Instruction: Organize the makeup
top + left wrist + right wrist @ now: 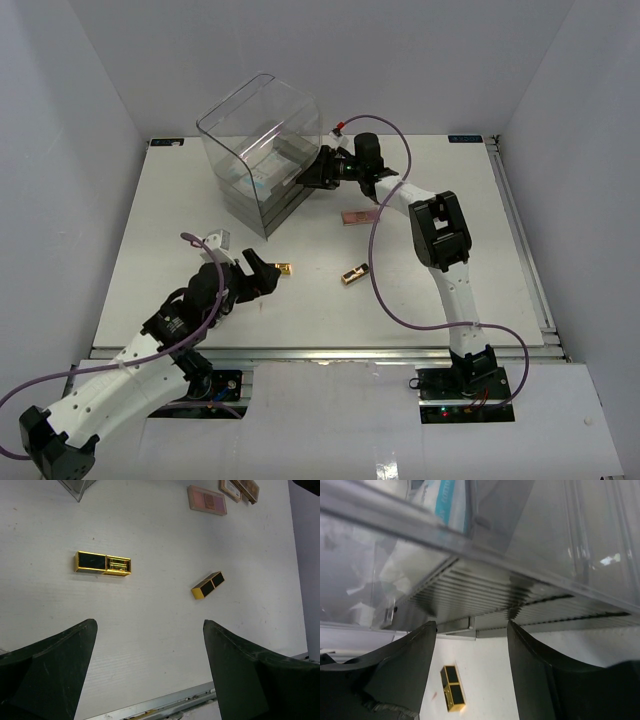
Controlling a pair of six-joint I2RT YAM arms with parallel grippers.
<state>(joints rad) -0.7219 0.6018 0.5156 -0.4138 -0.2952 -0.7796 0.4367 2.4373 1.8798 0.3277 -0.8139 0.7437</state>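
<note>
Makeup partly sorted; several pieces lie outside the drawer box.

White-teal packets (258, 178) sit inside the clear drawer box (262, 110) at upper centre; that much looks done. Out on the table are the left gold-black case (283, 268), the centre gold-black case (353, 274), a pink palette (358, 216) above it, and brown palettes (239, 489) at the upper right of the left wrist view. The left gripper (262, 275) hovers beside the left case, jaws wide and empty; the right gripper (310, 172) is at the box front, jaws apart, nothing visible between them.
</note>
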